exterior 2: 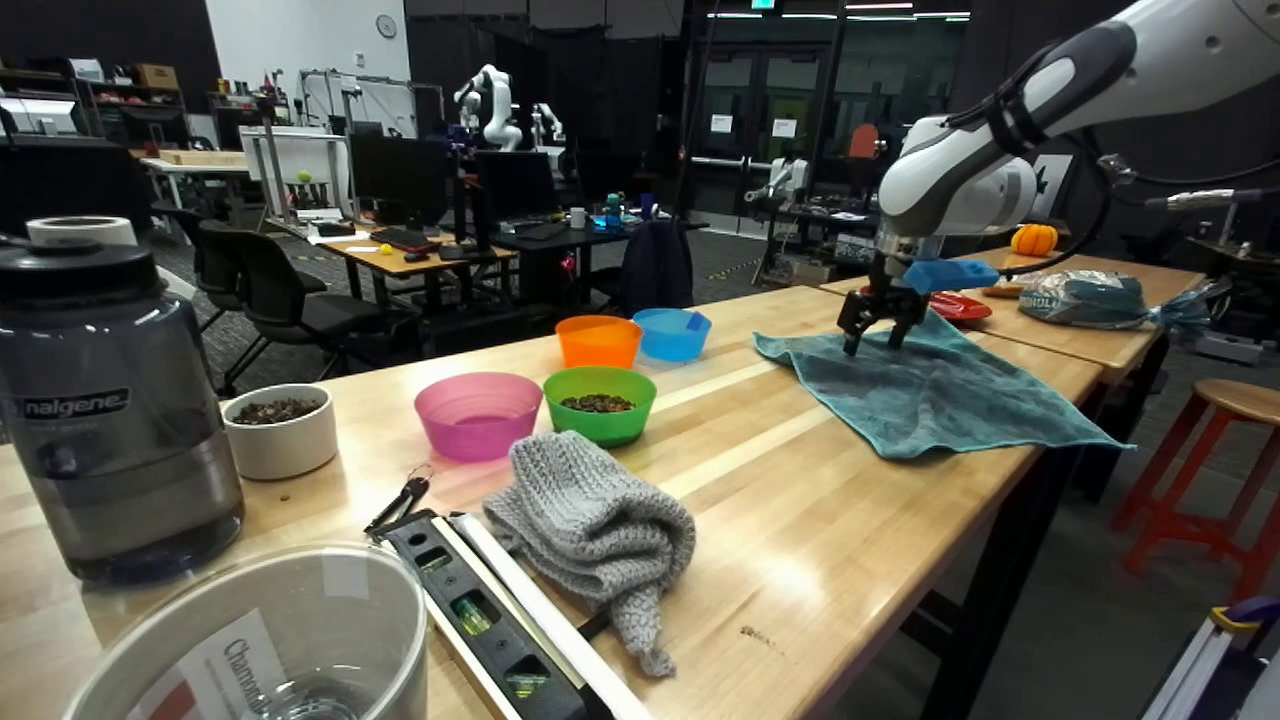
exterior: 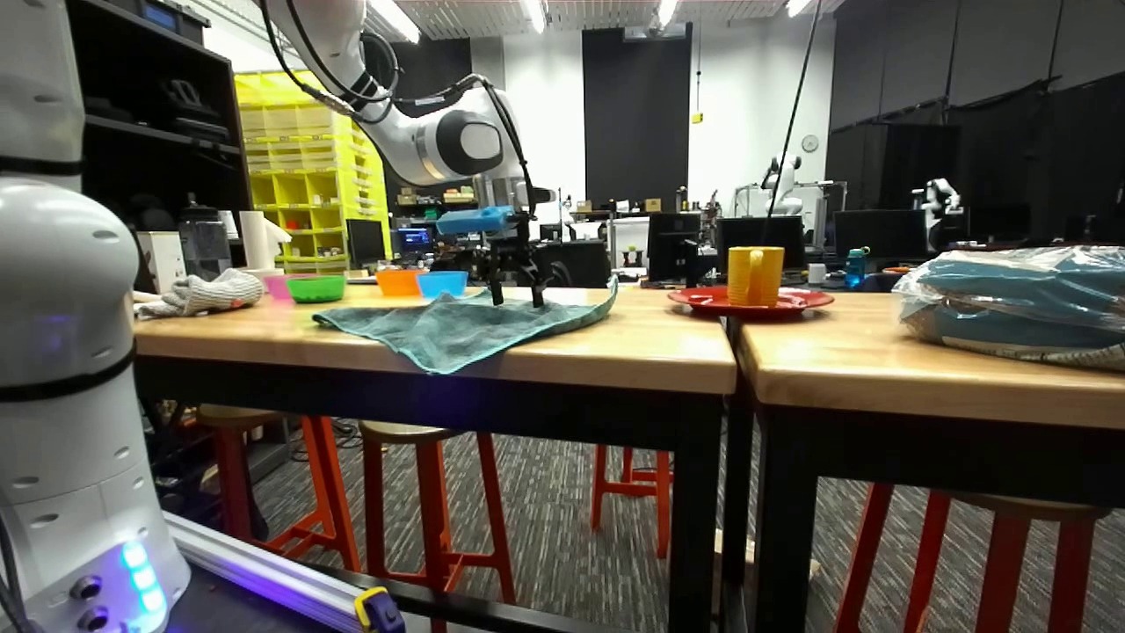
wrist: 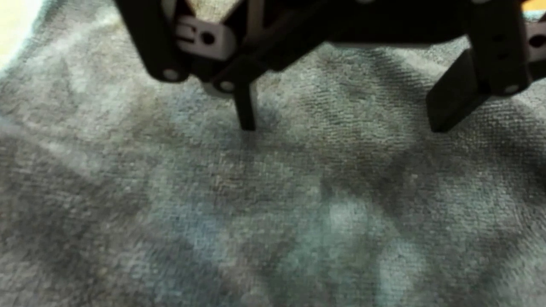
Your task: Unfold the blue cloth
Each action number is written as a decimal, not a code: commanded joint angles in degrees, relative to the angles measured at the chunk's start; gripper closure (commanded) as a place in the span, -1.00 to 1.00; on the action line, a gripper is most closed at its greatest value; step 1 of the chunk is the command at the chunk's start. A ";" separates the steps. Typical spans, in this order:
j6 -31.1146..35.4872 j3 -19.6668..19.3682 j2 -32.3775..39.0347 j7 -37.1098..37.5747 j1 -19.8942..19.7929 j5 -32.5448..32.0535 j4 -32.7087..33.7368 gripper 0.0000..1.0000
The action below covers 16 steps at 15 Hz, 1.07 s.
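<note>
In an exterior view, the teal towel (exterior: 448, 332) spreads wide, near corner drooping. In an exterior view, it lies toward the worktop (exterior 2: 750, 485)'s far right; I'd judge it mostly unfolded, creases left. In the wrist view, the tool (wrist: 343, 128) stands over it, jaws apart, empty.

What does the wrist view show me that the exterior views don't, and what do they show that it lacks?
Only the wrist view: the weave of the blue cloth close up, around the fingertips.

Only the exterior views, both of them: a cloth corner hanging past the edge of the wooden table, plus the green bowl, red plate and plastic-wrapped blue bundle.

Shared by all: the open gripper over the cloth, no fabric gathered between its fingers. Whether the tips touch it, I can't tell.
</note>
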 commanded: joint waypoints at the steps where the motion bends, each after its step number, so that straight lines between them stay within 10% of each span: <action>1: -1.45 0.09 2.42 -2.13 0.07 2.82 3.22 -1.00; 16: -3.45 2.15 9.60 -1.42 0.64 2.88 11.92 -1.00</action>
